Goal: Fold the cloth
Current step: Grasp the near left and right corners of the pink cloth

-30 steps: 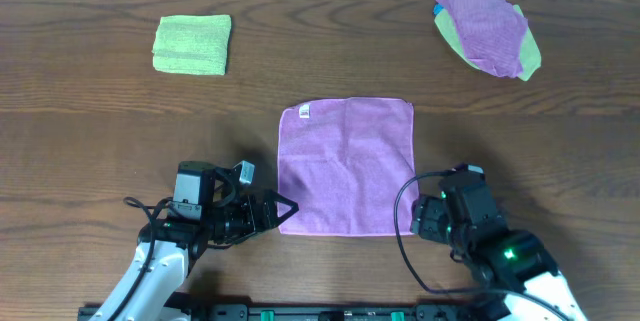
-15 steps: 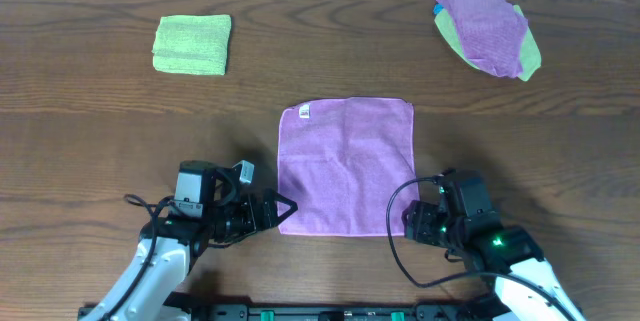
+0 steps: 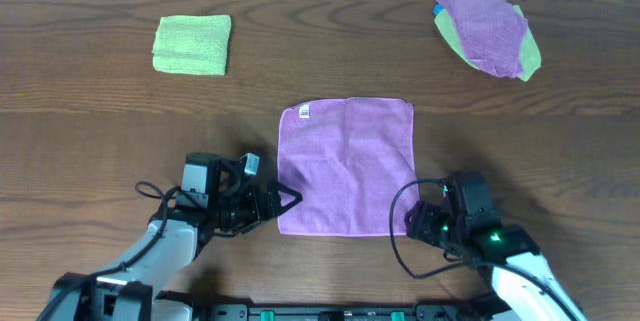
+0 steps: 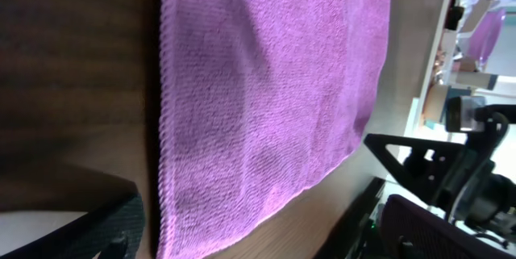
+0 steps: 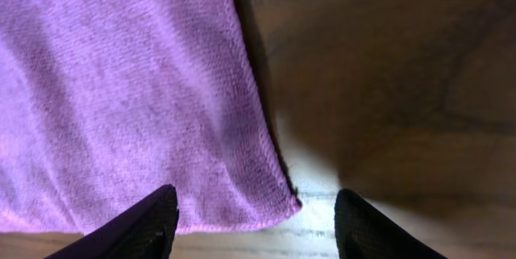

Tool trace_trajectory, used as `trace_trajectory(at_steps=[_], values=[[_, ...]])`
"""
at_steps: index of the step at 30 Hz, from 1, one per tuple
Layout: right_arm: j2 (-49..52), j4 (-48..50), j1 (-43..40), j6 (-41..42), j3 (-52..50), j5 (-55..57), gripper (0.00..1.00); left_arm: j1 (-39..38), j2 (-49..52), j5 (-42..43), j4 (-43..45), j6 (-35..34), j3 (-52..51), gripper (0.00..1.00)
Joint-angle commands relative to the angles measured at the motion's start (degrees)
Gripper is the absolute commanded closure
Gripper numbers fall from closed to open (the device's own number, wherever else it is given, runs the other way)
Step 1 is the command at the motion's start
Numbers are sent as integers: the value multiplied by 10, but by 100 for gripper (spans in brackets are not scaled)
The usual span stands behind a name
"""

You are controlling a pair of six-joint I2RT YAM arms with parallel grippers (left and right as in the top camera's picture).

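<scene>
left claw [image 3: 285, 204] scooted up to the cloth's [image 3: 345, 166] near-left edge, fingers wide apart | right claw [image 3: 412, 223] now straddles the near-right corner, fingers apart, not pinching | cloth lies flat mid-table [image 3: 100, 141]

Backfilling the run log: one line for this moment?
cloth: flat, unfolded | left gripper: open, at cloth's left edge | right gripper: open, straddling near-right corner | held: nothing

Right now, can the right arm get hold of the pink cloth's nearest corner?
Probably yes. The right gripper is open, its fingers either side of a corner of the cloth, and nothing else is in the way.
</scene>
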Motion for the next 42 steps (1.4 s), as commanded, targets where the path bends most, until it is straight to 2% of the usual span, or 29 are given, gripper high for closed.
trace_trajectory(at_steps=[1,8,14,24,26,42], values=[[34,16,-4,19,-4,4,38,-2,17,-5,1,-12,6,5],[98,52,-4,22,-4,15,38,-2,17,21,-20,-11,6,5],[107,65,-4,22,-4,14,39,-2,17,25,-50,-4,6,5],[107,69,-4,25,-4,-43,48,-2,17,31,-49,-12,6,0],[107,70,-4,25,-4,-61,49,-2,17,31,-50,-17,6,6],[107,21,-4,31,-4,-54,47,-2,17,48,-93,-27,6,16]])
